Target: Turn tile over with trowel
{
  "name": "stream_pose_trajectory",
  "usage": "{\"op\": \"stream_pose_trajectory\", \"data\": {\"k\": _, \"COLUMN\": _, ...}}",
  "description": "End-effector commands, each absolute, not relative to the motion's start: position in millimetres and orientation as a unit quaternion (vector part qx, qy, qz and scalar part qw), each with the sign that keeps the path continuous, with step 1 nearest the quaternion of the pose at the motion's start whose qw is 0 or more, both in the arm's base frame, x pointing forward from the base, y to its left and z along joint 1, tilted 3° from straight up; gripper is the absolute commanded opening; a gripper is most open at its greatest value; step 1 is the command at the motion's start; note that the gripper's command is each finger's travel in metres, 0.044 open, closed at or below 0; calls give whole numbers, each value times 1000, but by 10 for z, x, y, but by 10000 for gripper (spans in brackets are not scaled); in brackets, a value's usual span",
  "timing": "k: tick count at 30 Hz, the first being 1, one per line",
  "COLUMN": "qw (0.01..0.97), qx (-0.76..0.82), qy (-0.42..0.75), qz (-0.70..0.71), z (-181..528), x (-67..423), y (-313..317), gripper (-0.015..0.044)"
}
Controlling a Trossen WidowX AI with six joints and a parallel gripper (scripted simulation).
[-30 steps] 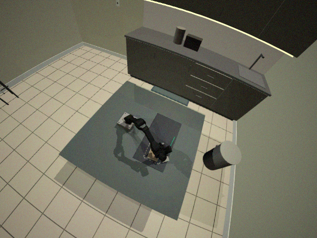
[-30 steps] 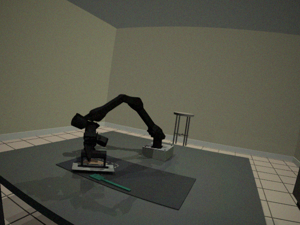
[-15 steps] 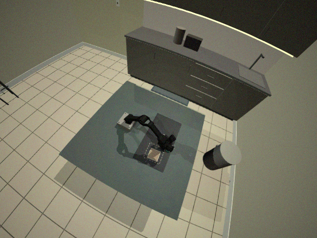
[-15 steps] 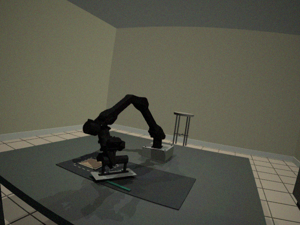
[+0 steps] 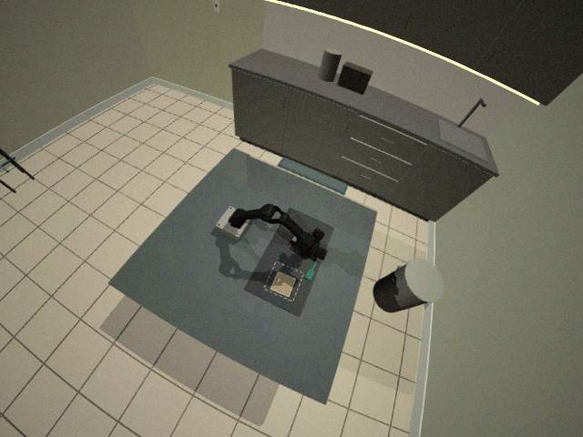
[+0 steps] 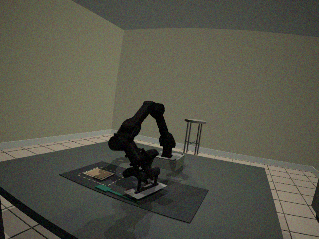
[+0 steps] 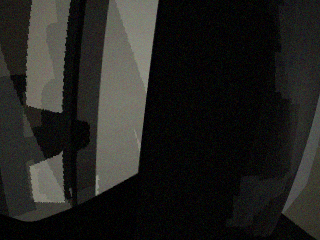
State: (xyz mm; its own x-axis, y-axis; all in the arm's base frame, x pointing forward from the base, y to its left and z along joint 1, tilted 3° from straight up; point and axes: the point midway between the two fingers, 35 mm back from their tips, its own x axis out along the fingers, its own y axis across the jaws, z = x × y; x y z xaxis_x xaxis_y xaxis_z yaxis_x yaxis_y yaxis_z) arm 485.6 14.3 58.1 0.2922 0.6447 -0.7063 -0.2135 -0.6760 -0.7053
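Gripper (image 6: 146,186) is clenched on the trowel (image 6: 145,191). It's the float type, a pale grey flat blade with dark uprights on top, and the fingers come straight down onto those. The blade sits flat and very low over the mat (image 6: 180,203); can't tell if it's actually touching. From the top view the gripper (image 5: 314,251) covers the blade completely. The wrist view is mostly black, with only some pale flat panels at the left, so no usable detail on the grip there. The tile (image 6: 99,173) lies flat inside the dashed outline (image 6: 79,176), apart from the blade and on the side away from the base. Top view agrees: the tile (image 5: 283,283) is within the dashes (image 5: 266,288), with a tan face up and a darker patch across part of it. Can't tell whether that patch is the marking. A teal tool (image 6: 113,191) lies on the mat. Its thin end runs up against the near edge of the blade and its wide end is by the corner of the outline. In the top view it (image 5: 310,271) is just beside the outline, near the mat's long edge. The arm (image 6: 154,110) folds up from the wrist to a high elbow and drops back to the grey base block (image 6: 171,160), which stands on the table (image 6: 232,192) at the mat's far edge. Off the table are a stool (image 6: 195,120) by the wall, a round bin (image 5: 409,287) and a cabinet run (image 5: 352,131).
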Motion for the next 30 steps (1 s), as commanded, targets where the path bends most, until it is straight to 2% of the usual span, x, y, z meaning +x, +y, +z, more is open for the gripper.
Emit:
{"op": "stream_pose_trajectory", "data": {"k": 1, "qw": 350, "qx": -703, "qy": -190, "qz": 589, "z": 613, "x": 4774, "y": 467, "gripper": 0}}
{"op": "stream_pose_trajectory", "data": {"k": 18, "qw": 246, "qx": -651, "qy": -319, "qz": 643, "z": 591, "x": 4244, "y": 1613, "gripper": 0}}
{"op": "stream_pose_trajectory", "data": {"k": 30, "qw": 242, "qx": -648, "qy": -324, "qz": 645, "z": 485, "x": 4234, "y": 1646, "gripper": 0}}
